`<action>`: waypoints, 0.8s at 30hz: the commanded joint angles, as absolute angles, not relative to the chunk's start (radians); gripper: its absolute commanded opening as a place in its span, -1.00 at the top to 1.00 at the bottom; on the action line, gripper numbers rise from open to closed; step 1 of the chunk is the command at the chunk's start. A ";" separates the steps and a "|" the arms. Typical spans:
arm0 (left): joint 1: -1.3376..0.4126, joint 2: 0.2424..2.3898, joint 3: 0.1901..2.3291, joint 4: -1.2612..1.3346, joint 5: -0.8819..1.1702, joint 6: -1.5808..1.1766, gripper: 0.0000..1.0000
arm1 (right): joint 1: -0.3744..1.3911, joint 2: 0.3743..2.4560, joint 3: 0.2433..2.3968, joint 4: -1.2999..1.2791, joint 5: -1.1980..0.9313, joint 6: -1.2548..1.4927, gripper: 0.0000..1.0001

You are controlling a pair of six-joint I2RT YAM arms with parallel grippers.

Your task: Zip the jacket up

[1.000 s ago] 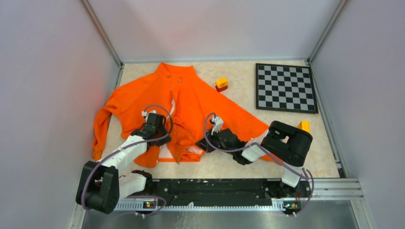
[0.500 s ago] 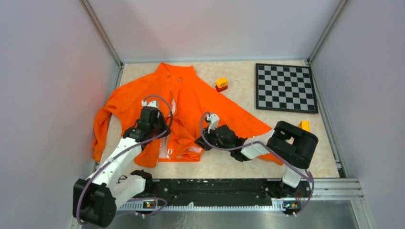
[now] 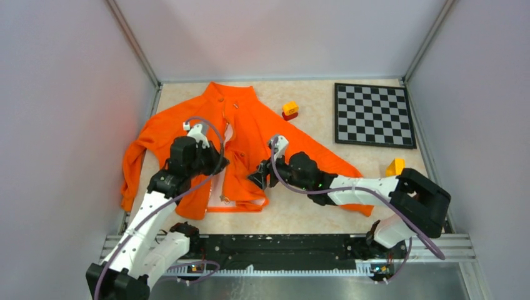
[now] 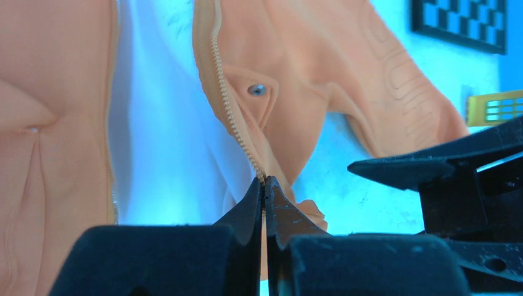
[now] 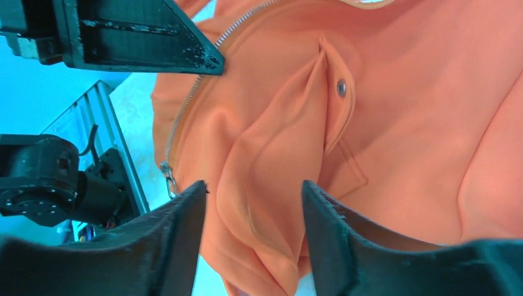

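Observation:
The orange jacket [image 3: 251, 125] lies spread on the table, its front open and pale lining showing by the zipper. My left gripper [image 3: 219, 164] sits over the jacket's middle. In the left wrist view it [image 4: 263, 182] is shut on the jacket's [image 4: 321, 68] right zipper edge, and the zipper teeth [image 4: 229, 105] run away from the tips. My right gripper [image 3: 254, 179] hovers at the lower right front panel. In the right wrist view it [image 5: 253, 192] is open, astride a fold of the jacket [image 5: 401, 123] without pinching it. The zipper pull [image 5: 168, 177] hangs near its left finger.
A chessboard [image 3: 374, 114] lies at the back right. A yellow-and-red block [image 3: 290, 110] stands beside the jacket's collar, and a yellow object [image 3: 395, 166] sits by the right arm. Walls close in the left, back and right sides.
My left gripper shut on the zipper edge and moved away from the near edge. My right gripper opened, released the fabric and reached left; the hem now lies flatter.

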State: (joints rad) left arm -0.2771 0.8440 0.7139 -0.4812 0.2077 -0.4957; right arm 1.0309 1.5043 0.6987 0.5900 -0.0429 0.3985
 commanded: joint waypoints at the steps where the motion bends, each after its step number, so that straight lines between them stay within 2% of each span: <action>1: -0.275 0.791 0.770 -0.391 0.253 -0.463 1.00 | 1.019 1.425 0.760 0.545 -0.050 0.350 -0.29; 4: -0.275 0.790 0.780 -0.389 0.273 -0.463 1.00 | 1.019 1.424 0.770 0.571 -0.094 0.371 -0.47; 10: -0.274 0.798 0.786 -0.399 0.280 -0.472 1.00 | 1.028 1.542 0.835 0.662 -0.214 0.525 -0.45; 20: -0.275 0.920 0.875 -0.503 0.321 -0.491 1.00 | 1.137 1.589 0.874 0.545 0.117 0.384 -0.54; 24: -0.275 0.929 0.877 -0.504 0.339 -0.492 1.00 | 1.138 1.633 0.895 0.532 0.104 0.321 -0.42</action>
